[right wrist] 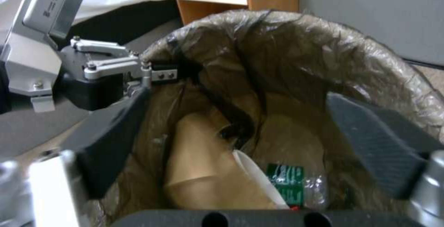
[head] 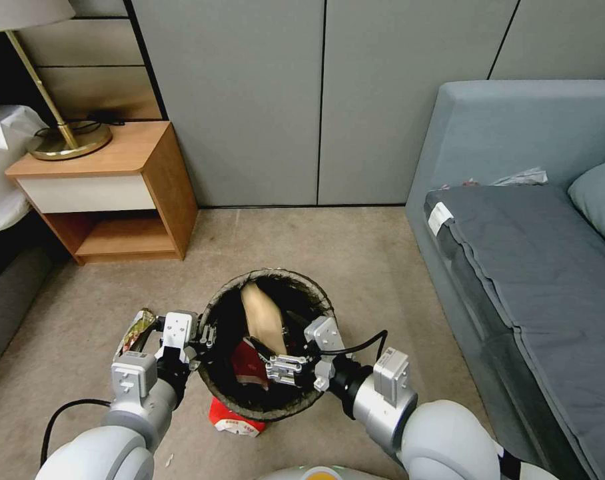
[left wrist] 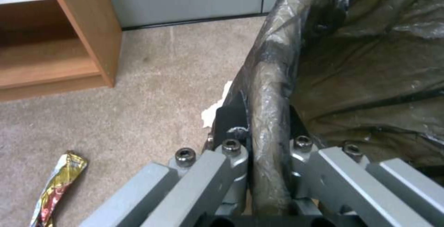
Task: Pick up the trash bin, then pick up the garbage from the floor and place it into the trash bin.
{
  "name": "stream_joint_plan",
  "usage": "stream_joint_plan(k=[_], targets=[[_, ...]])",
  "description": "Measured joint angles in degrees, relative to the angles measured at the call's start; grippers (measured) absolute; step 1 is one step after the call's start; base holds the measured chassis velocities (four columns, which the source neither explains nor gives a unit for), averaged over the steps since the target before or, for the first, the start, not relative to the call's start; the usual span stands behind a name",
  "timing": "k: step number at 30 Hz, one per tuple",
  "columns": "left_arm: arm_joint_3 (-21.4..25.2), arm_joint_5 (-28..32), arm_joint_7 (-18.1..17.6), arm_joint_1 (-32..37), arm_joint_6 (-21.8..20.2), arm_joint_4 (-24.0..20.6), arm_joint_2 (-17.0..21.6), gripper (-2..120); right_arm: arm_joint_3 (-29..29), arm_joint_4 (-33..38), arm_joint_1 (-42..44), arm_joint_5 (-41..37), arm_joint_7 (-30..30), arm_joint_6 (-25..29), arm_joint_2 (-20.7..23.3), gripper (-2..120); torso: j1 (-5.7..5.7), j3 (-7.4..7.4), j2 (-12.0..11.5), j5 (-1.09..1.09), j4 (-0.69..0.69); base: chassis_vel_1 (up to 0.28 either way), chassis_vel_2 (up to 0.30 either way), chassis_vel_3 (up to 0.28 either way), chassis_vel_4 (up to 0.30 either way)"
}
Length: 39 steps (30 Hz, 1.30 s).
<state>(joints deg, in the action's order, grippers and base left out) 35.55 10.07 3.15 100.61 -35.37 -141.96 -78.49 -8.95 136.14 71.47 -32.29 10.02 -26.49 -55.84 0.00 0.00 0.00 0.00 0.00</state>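
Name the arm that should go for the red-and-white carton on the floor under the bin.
Right. The left gripper is clamped on the trash bin rim, carrying it. The right gripper hangs open and empty over the bin's inside, probably free to swing down to the red-and-white carton beside the bin's base.

The small round grey-brown bin lined with a dark brown-black bag [head: 266, 280] stands upright, holding a brown paper piece [head: 262, 319], a red scrap [head: 248, 367] and a clear green-labelled bottle [right wrist: 296, 185]. A red-and-white carton [head: 232, 421] lies against its near side; a yellow foil wrapper [head: 134, 328] lies left of it.
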Motion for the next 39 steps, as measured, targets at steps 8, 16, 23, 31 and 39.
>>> stream_joint_plan(k=[8,16,23,31,39], targets=[[0.0,-0.2,0.2,0.1,0.0,-0.1,-0.1,1,0.9,0.1,0.1,0.0,-0.2,0.2,-0.3,100,0.0,0.0,0.0,0.0,0.0,0.0,0.0,0.0,0.0],[0.0,-0.6,0.5,-0.1,0.1,-0.1,-0.2,1,7.8,3.4,2.2,0.2,-1.7,3.0,-0.4,100,0.0,0.0,0.0,0.0,0.0,0.0,0.0,0.0,0.0],[0.4,-0.1,0.5,-0.1,0.0,-0.1,-0.1,1,14.6,5.1,4.8,2.9,1.7,7.3,-1.7,100,0.0,0.0,0.0,0.0,0.0,0.0,0.0,0.0,0.0],[0.6,0.6,0.5,-0.5,-0.4,-0.1,0.0,1,27.2,1.6,12.8,15.0,1.8,15.1,-9.9,100,0.0,0.0,0.0,0.0,-0.01,0.0,0.0,0.0,0.0],[0.7,0.6,0.8,-0.8,-0.4,-0.1,-0.4,1,33.5,0.3,21.7,24.7,1.9,19.6,-18.4,100,0.0,0.0,0.0,0.0,-0.01,0.0,0.0,0.0,0.0]])
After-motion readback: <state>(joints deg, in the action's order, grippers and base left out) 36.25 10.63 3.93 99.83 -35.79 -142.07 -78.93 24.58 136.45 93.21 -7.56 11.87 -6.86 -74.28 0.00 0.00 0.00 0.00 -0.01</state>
